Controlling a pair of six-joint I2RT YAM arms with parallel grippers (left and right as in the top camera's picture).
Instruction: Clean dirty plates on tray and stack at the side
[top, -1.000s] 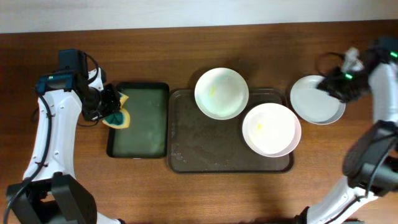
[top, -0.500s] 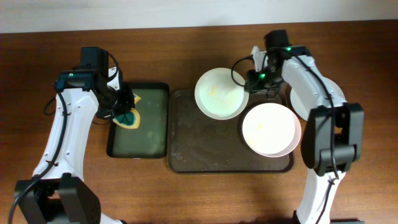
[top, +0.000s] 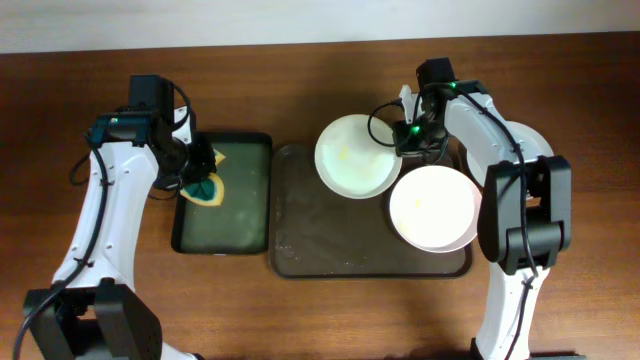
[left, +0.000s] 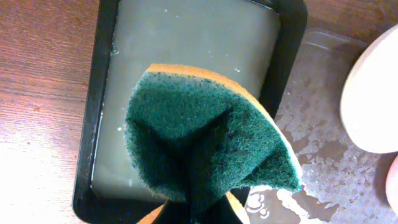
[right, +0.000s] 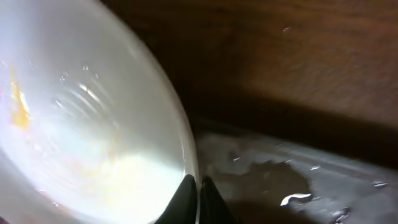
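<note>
Right gripper (top: 408, 138) pinches the right rim of the yellow-smeared plate (top: 352, 155), upper centre, likely steadying it for the sponge (left: 205, 149) clamped in left gripper (top: 198, 175).

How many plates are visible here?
3: the back plate overhangs the brown tray's far edge, rim in the right gripper; the front plate sits at the tray's right end. The right arm partly hides the third.

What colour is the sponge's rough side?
Dark green; the sponge shows best in the left wrist view.
</note>
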